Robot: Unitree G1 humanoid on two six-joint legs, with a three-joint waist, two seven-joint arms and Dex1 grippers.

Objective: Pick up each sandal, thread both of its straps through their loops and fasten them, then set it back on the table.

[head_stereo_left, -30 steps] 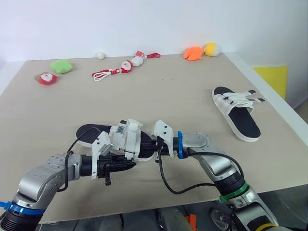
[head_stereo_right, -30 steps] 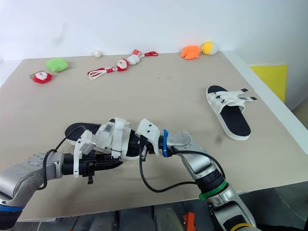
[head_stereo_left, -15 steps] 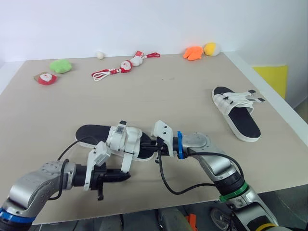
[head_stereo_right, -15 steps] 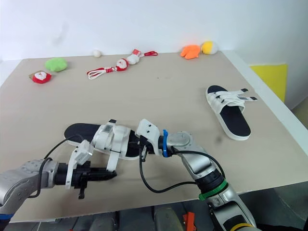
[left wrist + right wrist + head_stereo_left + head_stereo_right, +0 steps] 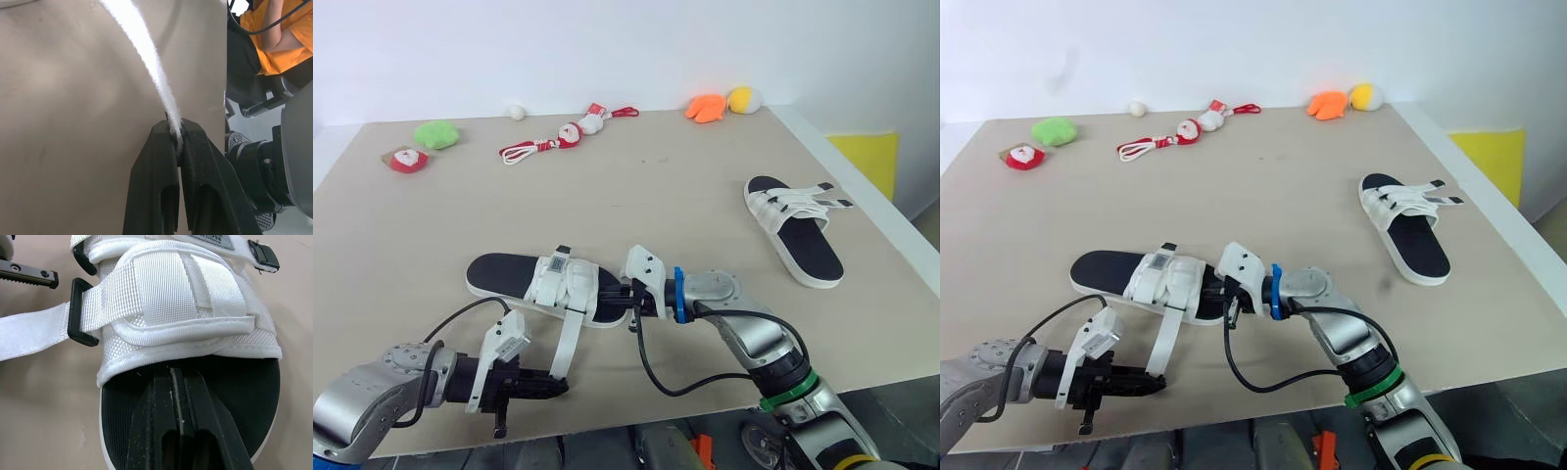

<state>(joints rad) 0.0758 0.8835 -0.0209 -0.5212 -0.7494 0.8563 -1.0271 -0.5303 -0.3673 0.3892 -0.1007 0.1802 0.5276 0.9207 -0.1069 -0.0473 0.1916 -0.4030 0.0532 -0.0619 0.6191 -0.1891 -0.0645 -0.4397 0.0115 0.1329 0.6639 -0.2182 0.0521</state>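
Change: since a second ago your left gripper has drawn back toward the near table edge, away from the near sandal. It pulls the white strap out long behind it, and the sandal now lies flat on the table.
Left gripper: its two black fingers are pinched tight on the free end of the strap, as you see in the left wrist view, where the strap runs straight out from the tips.
Strap: from your left gripper it runs up and away to the sandal's upper, passing through a black loop at the side.
Right gripper: your right gripper has its fingers pressed together, with the tips lying on the black footbed just short of the white upper.
Near sandal: it sits between your two grippers, touching the right one and joined to the left one by the strap alone.
Far sandal: the second sandal lies well apart, out to the right of your right gripper, with its straps loose.
Other things: small plush toys lie far beyond both grippers.
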